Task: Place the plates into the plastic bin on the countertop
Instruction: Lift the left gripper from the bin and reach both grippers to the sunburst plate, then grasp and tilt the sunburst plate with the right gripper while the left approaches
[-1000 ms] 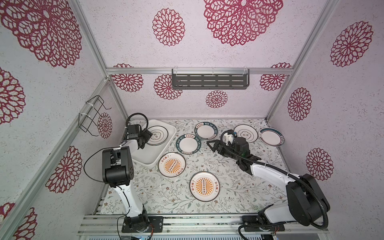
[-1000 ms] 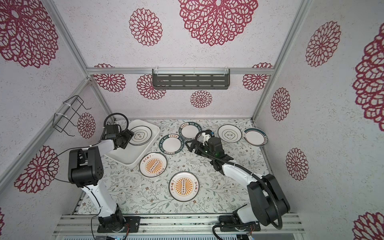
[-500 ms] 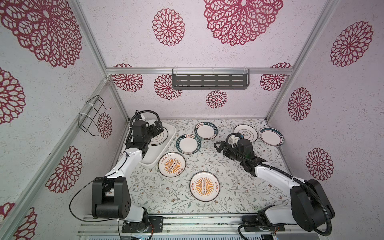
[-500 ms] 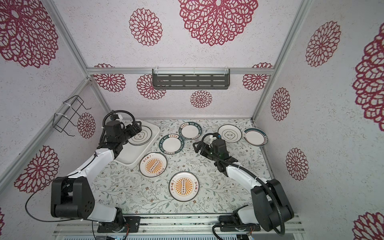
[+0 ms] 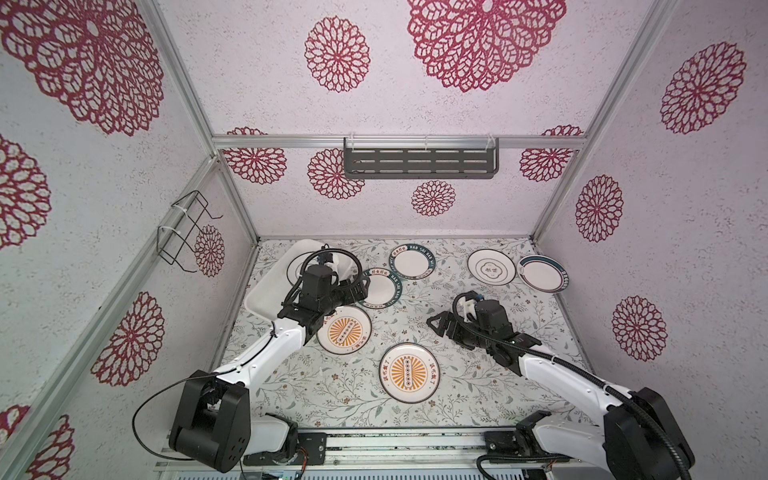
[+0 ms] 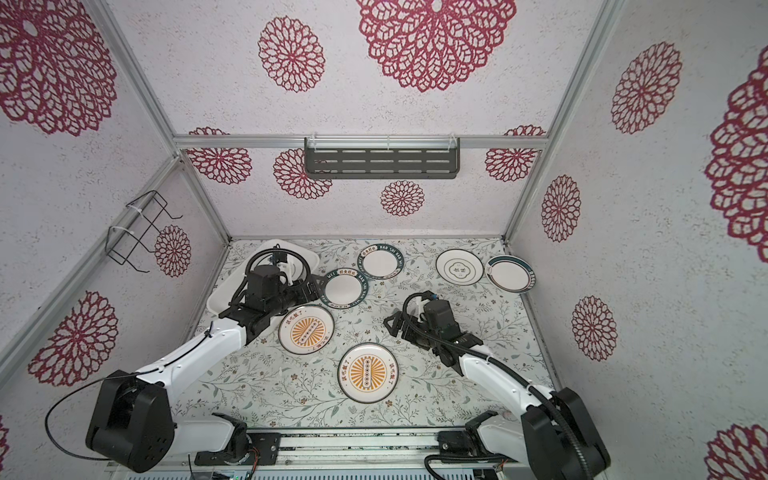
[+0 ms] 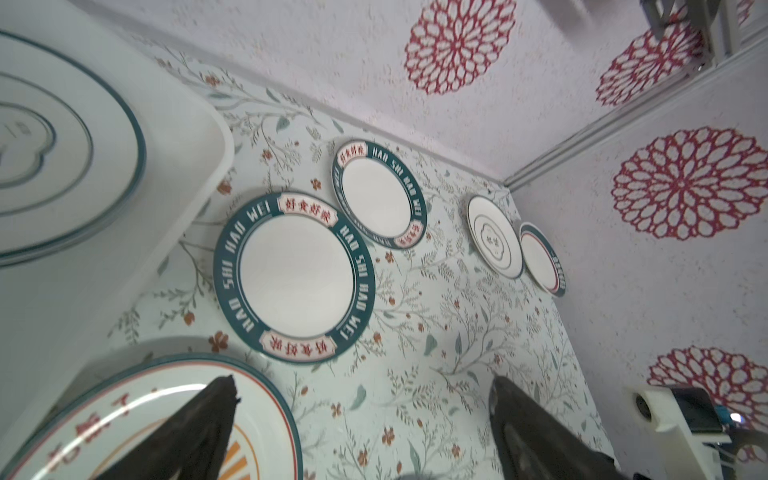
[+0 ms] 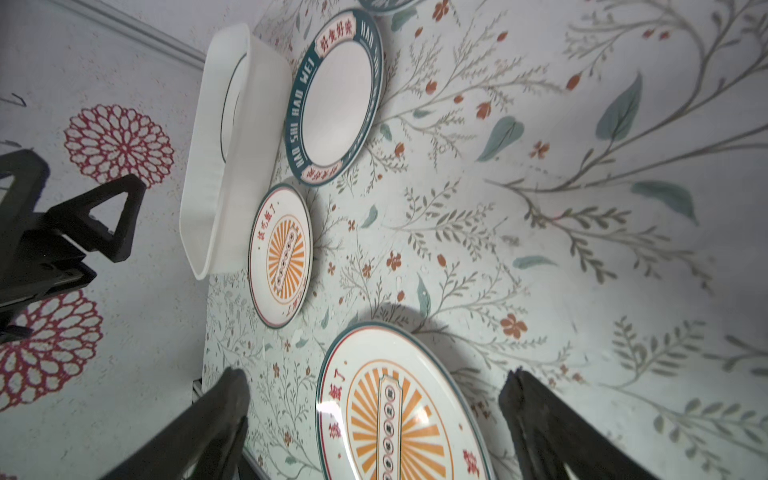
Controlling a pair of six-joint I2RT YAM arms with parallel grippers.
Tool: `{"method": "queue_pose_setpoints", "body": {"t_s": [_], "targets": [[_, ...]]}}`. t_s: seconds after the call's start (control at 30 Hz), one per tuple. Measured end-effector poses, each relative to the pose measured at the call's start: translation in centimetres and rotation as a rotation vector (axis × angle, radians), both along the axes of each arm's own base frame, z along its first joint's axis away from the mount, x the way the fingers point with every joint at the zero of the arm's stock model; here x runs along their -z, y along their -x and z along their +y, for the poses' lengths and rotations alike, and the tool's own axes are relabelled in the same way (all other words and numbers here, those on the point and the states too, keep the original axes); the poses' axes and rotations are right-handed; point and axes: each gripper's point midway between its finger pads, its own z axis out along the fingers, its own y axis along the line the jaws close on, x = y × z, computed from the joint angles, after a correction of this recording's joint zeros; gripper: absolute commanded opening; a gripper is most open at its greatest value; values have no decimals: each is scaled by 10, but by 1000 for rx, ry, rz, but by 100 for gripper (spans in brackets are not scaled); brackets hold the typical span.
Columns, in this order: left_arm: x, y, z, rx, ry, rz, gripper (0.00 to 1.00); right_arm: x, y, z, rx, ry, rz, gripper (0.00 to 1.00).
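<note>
On the countertop [image 5: 457, 386], beside the plastic bin [image 5: 265, 293], five plates [image 5: 409, 372] lie flat and a sixth leans on the right wall; your left gripper [image 5: 359, 291] and right gripper [image 5: 435, 325] both gape empty. Expect the plates to be stiff, slick and breakable: pinch a raised rim.

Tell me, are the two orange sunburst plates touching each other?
Apart. In a top view, leafy countertop shows between the sunburst plate nearer the plastic bin and the front sunburst plate; the right wrist view shows that gap too.
</note>
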Motion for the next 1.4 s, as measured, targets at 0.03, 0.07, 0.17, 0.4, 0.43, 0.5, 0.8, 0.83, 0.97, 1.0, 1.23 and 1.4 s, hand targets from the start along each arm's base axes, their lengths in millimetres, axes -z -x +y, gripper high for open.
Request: {"method": "queue_pose_setpoints", "body": {"t_s": [0.03, 0.07, 0.17, 0.4, 0.43, 0.5, 0.8, 0.83, 0.97, 1.0, 1.23, 1.4], "targets": [[3, 9, -6, 22, -11, 22, 97, 2, 8, 1, -13, 5, 10, 97], [5, 17, -11, 43, -19, 41, 97, 4, 15, 2, -27, 10, 19, 97], [10, 43, -25, 103, -38, 94, 97, 18, 39, 1, -53, 26, 66, 96], [55, 117, -52, 222, -64, 261, 97, 39, 70, -1, -84, 53, 137, 96], [64, 128, -52, 231, -74, 293, 97, 38, 69, -1, -81, 54, 132, 95], [75, 143, -52, 236, -85, 335, 97, 36, 68, 2, -80, 43, 121, 94], [90, 171, -58, 261, -77, 388, 100, 52, 81, 6, -96, 63, 150, 91], [91, 172, -58, 262, -75, 393, 100, 53, 82, 7, -98, 65, 152, 91], [99, 176, -63, 277, -76, 410, 98, 59, 89, 9, -111, 75, 165, 88], [101, 176, -65, 282, -77, 418, 97, 61, 90, 9, -111, 77, 169, 87], [125, 184, -79, 325, -94, 485, 95, 80, 104, 9, -113, 92, 203, 82], [135, 183, -90, 338, -73, 506, 95, 82, 104, 13, -105, 78, 195, 74]]}}
